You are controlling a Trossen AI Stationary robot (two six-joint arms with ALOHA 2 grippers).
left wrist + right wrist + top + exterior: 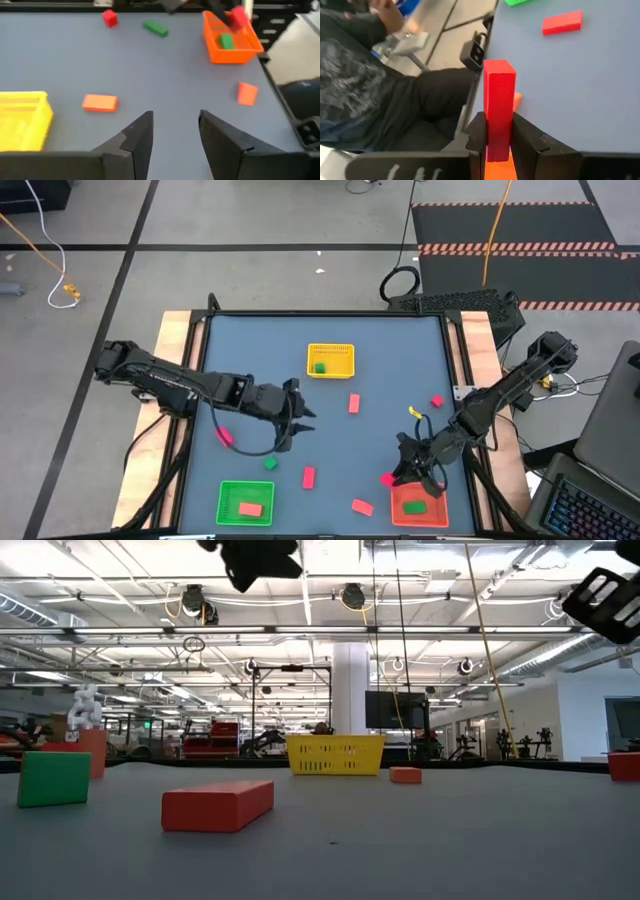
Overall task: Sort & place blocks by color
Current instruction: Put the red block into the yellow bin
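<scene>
Blue-grey table (330, 370) bearing three mesh baskets: yellow basket (331, 361) at the far middle holding a green block (319, 367); green basket (246, 502) at the near left; orange basket (419, 506) at the near right. Left gripper (300, 421) hangs over the table's middle, fingers parted, empty. Right gripper (496, 131) — beside the orange basket — clamps a red bar (498, 107) upright. Other blocks lie scattered — among them a salmon block (354, 404).
</scene>
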